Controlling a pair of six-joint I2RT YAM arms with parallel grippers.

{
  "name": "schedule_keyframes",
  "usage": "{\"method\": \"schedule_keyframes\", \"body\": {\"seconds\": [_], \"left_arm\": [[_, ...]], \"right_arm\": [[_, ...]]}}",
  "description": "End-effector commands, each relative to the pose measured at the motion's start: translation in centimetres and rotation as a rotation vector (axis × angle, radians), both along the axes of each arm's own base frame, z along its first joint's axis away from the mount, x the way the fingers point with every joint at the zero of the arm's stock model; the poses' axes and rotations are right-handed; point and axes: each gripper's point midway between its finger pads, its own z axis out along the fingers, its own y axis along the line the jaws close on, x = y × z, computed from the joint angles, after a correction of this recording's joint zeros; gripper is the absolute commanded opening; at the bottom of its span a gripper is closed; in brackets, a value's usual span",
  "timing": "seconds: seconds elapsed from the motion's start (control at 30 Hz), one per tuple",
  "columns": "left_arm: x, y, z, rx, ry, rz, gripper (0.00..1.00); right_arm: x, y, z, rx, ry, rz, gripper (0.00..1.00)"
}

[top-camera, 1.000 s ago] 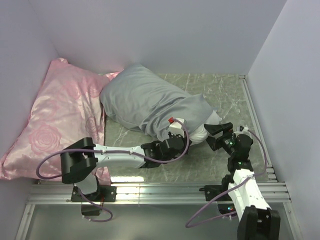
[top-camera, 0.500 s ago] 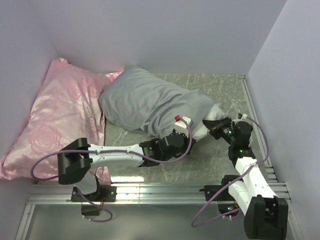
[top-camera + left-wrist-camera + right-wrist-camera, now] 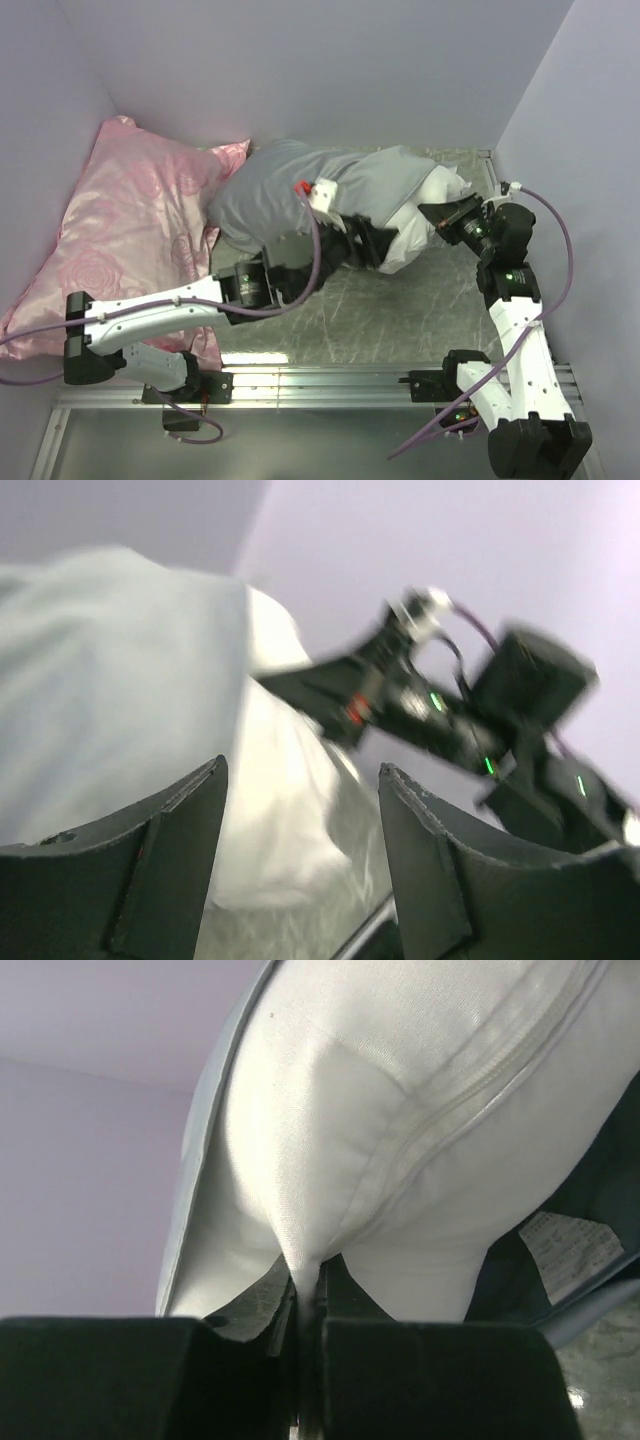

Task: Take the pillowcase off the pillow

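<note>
"How far along is it?"

"Well along, I'd say. The pillowcase [image 3: 290, 195] covers most of the pillow [image 3: 425, 195]. Only its white end pokes out, right at the right gripper [image 3: 305, 1295], which is pinched tight on a fold of it."

"And the left gripper [image 3: 300, 770]?"

"Fingers spread, holding nothing, just beside the grey hem."

"Anything in the way?"

"A pink pillow [image 3: 120, 230] on the bench [image 3: 400, 310], off to the left gripper's left, crowds the pillowcase. The wall [image 3: 330, 70] is close beyond both grippers."

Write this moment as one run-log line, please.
right gripper: shut on pillow | left gripper: open, near pillowcase | pillow end out of pillowcase
</note>
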Motion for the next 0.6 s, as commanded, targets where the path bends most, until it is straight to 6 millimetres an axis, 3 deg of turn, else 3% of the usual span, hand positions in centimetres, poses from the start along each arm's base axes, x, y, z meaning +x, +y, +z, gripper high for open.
{"method": "schedule_keyframes", "body": {"seconds": [0.0, 0.03, 0.07, 0.17, 0.23, 0.37, 0.43, 0.57], "left_arm": [[5.6, 5.1, 0.9, 0.04, 0.066, 0.253, 0.67], [7.0, 5.4, -0.2, 0.072, 0.091, 0.265, 0.66], [9.0, 6.8, -0.1, 0.063, 0.094, 0.309, 0.66], [11.9, 8.5, 0.5, 0.049, 0.071, 0.342, 0.71], [12.8, 7.7, 0.1, 0.097, 0.066, 0.295, 0.72], [15.7, 8.4, 1.7, 0.115, 0.026, 0.268, 0.75], [15.6, 7.2, 2.3, 0.088, 0.014, 0.144, 0.75], [17.5, 7.4, 2.4, 0.081, 0.027, 0.116, 0.74]], "right_arm": [[0.0, -0.2, 8.0, -0.031, -0.205, 0.004, 0.0], [-0.1, -0.1, 8.6, -0.031, -0.216, 0.01, 0.0], [-0.3, 0.0, 10.0, -0.034, -0.242, 0.013, 0.0], [-0.5, 0.1, 11.4, -0.04, -0.262, 0.023, 0.0], [-0.5, 0.3, 11.6, -0.042, -0.258, 0.04, 0.0], [-0.5, 0.6, 12.9, -0.051, -0.278, 0.062, 0.0], [-0.4, 0.7, 13.1, -0.047, -0.275, 0.071, 0.0], [-0.3, 0.8, 14.1, -0.05, -0.293, 0.077, 0.0]]}}
